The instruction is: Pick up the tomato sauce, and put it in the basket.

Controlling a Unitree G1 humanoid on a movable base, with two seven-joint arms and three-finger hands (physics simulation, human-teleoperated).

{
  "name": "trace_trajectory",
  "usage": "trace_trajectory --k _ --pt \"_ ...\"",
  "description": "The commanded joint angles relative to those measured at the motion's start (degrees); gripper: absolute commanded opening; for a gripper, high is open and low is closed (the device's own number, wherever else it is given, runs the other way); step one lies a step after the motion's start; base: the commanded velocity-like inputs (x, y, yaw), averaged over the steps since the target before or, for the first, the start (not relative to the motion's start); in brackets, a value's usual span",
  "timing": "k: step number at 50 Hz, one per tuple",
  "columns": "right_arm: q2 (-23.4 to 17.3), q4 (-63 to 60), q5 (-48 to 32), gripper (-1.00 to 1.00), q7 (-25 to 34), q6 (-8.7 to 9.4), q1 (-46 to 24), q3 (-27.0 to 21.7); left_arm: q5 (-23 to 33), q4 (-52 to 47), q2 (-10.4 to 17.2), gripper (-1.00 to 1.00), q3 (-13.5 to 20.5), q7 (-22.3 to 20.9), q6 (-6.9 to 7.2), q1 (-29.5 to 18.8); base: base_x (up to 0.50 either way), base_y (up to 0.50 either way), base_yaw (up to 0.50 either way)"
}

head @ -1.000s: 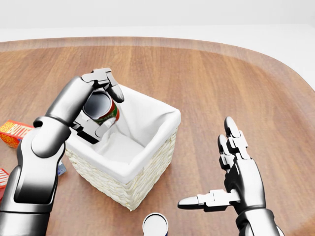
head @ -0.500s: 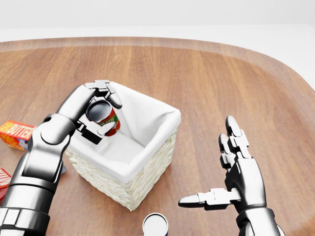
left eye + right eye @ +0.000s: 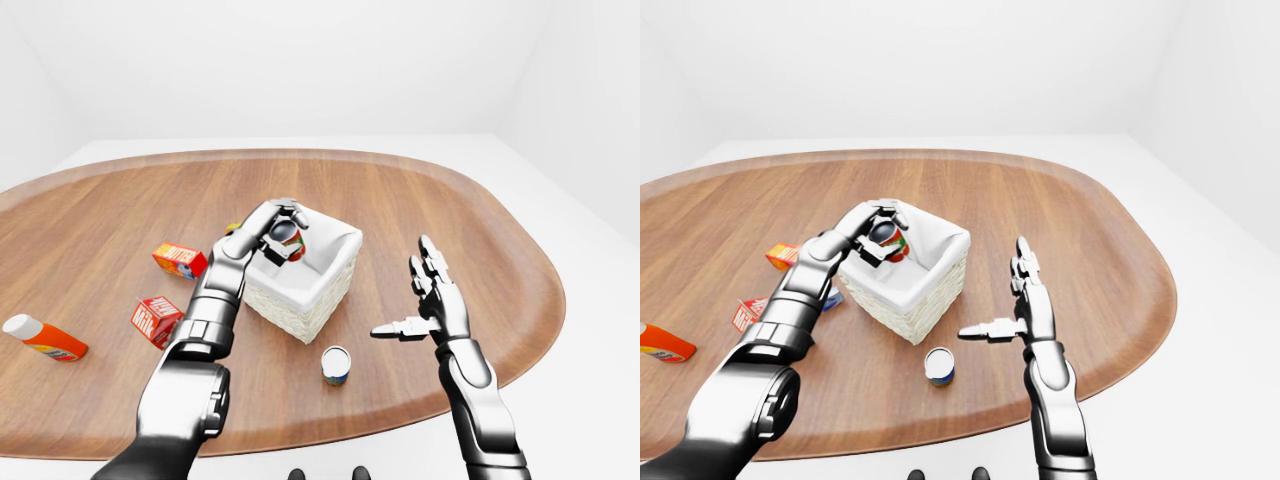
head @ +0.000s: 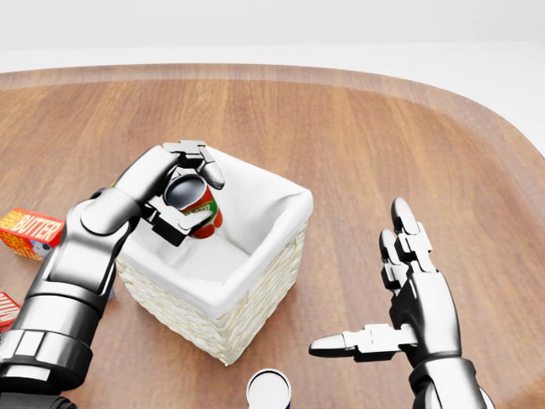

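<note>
Left hand point(image 4: 183, 192) clenched round the tomato sauce point(image 4: 197, 206), fingers wrapped over the can's dark top end and along its red label. Can tilted, held just inside the opening of the basket point(image 4: 255, 285), above the white liner and near its left wall in the head view; contact with the liner not discernible. Woven white basket directly beneath and to the right of that hand, resting on the wooden table point(image 4: 366, 128). Right hand point(image 4: 409, 311) released, fingers spread and upright, thumb pointing left, hovering over bare wood well apart from the basket's right side. Blue-and-white can point(image 3: 335, 364) upright on the table, below the basket and to the lower left of the right hand. Left of the left arm: butter box point(image 3: 179, 260), red box point(image 3: 155, 319), and farther left an orange bottle point(image 3: 44, 338) lying on its side.
</note>
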Motion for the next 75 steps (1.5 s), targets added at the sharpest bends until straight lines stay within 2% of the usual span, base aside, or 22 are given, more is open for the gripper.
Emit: trace_trajectory --k 1,9,11,19,31,41,59,60,61,62,75 --pt "0.01 0.45 -0.05 1.0 0.0 0.0 -0.13 0.03 -3.61 6.21 0.03 -1.0 0.27 0.34 -3.01 -3.15 0.0 0.0 0.0" --pt "-0.03 -0.41 0.07 1.0 -0.07 0.0 0.01 0.01 -3.68 9.37 0.15 -1.0 0.34 0.27 -4.77 -4.98 0.0 0.0 0.0" --pt "0.0 -0.61 0.01 1.0 0.02 0.0 0.29 0.09 -3.95 11.11 0.21 -1.0 0.52 0.22 -5.73 -5.64 0.0 0.0 0.0" --pt "0.04 0.25 -0.02 1.0 0.14 0.0 0.23 0.1 -5.43 15.65 0.33 -1.0 1.02 -0.19 -7.72 -7.55 0.0 0.0 0.0" --pt "0.06 -0.05 0.05 1.0 0.14 0.0 0.22 0.09 -3.99 19.19 0.63 -1.0 0.66 1.58 -7.77 -8.77 0.0 0.0 0.0" --pt "0.04 -0.29 -0.01 1.0 0.19 0.0 0.5 0.17 0.19 21.44 1.48 -1.0 -0.02 6.27 -7.77 -9.5 0.0 0.0 0.0" --pt "0.07 -0.44 0.01 1.0 0.27 0.0 0.52 0.16 0.61 22.35 0.93 -1.0 0.7 5.57 -7.77 -9.54 0.0 0.0 0.0" --pt "0.07 -0.41 0.02 1.0 0.29 0.0 0.53 0.16 0.28 22.24 0.85 -0.69 0.77 4.92 -7.77 -9.49 0.0 0.0 0.0" --pt "0.07 -0.4 0.02 1.0 0.29 0.0 0.53 0.16 0.23 22.22 0.85 -0.69 0.74 4.88 -7.77 -9.48 0.0 0.0 0.0" --pt "0.09 -0.28 0.01 1.0 0.29 0.0 0.56 0.17 0.08 22.02 0.79 1.0 0.72 4.6 -7.77 -9.56 0.0 0.0 0.0" --pt "0.11 -0.01 -0.02 1.0 0.22 0.0 0.45 0.19 -0.7 21.69 0.81 1.0 0.73 4.48 -7.77 -9.6 0.0 0.0 0.0"
